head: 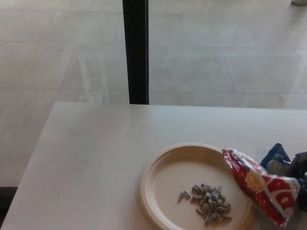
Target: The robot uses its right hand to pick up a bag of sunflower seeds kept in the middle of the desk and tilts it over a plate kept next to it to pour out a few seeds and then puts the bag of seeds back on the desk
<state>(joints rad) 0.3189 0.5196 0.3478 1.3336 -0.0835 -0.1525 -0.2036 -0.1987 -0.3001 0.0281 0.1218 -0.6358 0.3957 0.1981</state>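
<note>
One round, cream-coloured plate (pixel 158 179) sits on the pale table (pixel 91 158), near its front right part. On the plate lies one loose pile of sunflower seeds (pixel 208 203), grey and striped, too many and too small to count singly; two of them lie a little apart on the pile's left. One red, white and blue bag (pixel 261 184) is at the plate's right rim, its red open end leaning over the rim toward the seeds and its blue end up and to the right. Only a dark sliver of the right hand (pixel 301 179) shows at the picture's right edge, against the bag; whether its fingers grip the bag cannot be told. A black post (pixel 135 50) stands behind the table.
</note>
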